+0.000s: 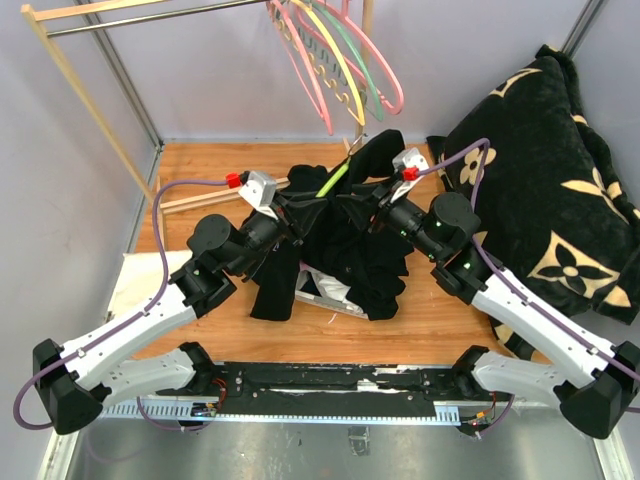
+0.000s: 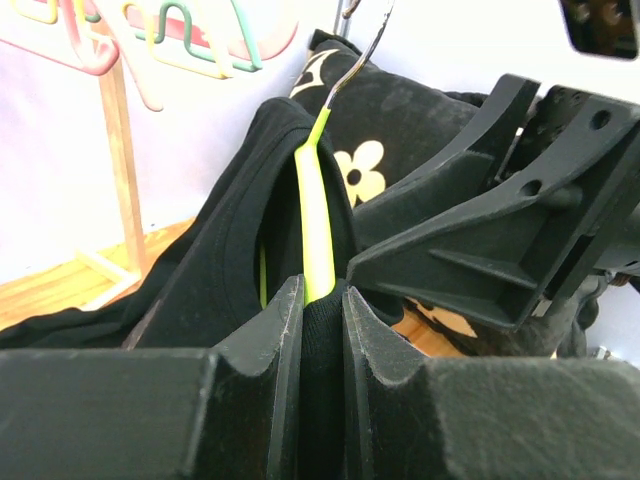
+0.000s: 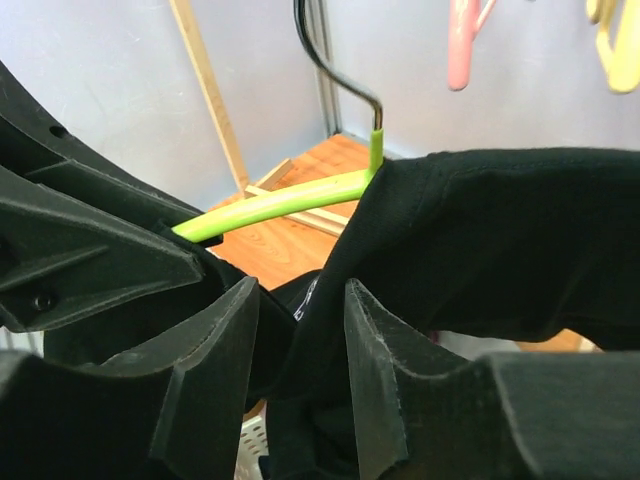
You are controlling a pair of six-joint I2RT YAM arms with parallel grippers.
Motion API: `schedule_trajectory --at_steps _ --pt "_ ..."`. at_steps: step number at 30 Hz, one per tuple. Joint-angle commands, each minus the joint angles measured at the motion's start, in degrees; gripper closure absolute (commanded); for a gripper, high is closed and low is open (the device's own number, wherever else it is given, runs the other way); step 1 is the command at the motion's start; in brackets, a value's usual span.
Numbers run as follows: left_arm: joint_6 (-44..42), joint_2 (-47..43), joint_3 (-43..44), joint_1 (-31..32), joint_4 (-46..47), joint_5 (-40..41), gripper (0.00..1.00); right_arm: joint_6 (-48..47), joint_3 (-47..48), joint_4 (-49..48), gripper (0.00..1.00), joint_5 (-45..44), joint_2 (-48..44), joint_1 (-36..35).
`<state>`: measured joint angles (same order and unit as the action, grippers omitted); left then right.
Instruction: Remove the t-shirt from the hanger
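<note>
Seen from above, two robot arms reached inward from the near edge of a wooden worktop [image 1: 200,170] and met over a black t-shirt [image 1: 340,250] bunched at its middle. The t-shirt was partly on a lime-green hanger [image 1: 335,178], whose one bare arm poked out toward the far side, and its lower part lay crumpled on the wood between the arms.

The left arm stretched in from the near left, elbow bent, with its wrist angled toward the centre. The left hand [image 2: 322,290] was drawn narrow, and its two fingers pinched black fabric just where the green hanger arm ran down into the grip. The hanger's dark metal hook rose beyond it.

The right arm mirrored that pose from the near right, with its wrist pointed left at the same bundle. The right hand [image 3: 300,290] stood partway apart. A fold of the t-shirt hung in the gap against one finger, and we saw no firm pinch. The two hands were close together, almost facing each other.

Pastel hangers [image 1: 340,50] hung on a rail at the far side. A black blanket [image 1: 560,200] with cream flower shapes sat at the far right.
</note>
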<state>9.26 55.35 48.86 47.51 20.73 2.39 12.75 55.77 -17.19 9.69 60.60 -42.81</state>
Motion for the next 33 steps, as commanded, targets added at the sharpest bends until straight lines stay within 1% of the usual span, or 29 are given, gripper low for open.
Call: schedule_trajectory --at_steps 1,7,15,21,27,33 --pt "-0.82 -0.78 2.54 0.65 5.23 -3.06 1.00 -3.91 0.11 -0.02 0.58 -3.91 -4.25 -1.25" --pt "-0.89 -1.05 2.47 0.66 4.35 -5.93 0.99 -7.27 -0.12 -0.37 0.58 -5.58 -6.90 -1.29" --pt "-1.23 -1.16 2.94 0.66 3.81 -12.04 1.00 -9.88 0.35 -1.66 0.62 -6.36 -6.11 -1.29" --pt "-1.71 -1.95 2.91 0.66 2.76 -14.39 0.99 -11.03 0.49 -2.89 0.66 -7.74 -5.55 -1.31" --pt "-1.85 -2.47 2.56 0.66 2.56 -15.75 0.99 -11.13 -0.11 -4.51 0.75 -8.78 -5.51 -1.31" --pt "-1.70 -2.48 2.48 0.66 2.89 -16.15 0.99 -10.74 -0.63 -5.49 0.89 -9.14 -5.47 -1.31"
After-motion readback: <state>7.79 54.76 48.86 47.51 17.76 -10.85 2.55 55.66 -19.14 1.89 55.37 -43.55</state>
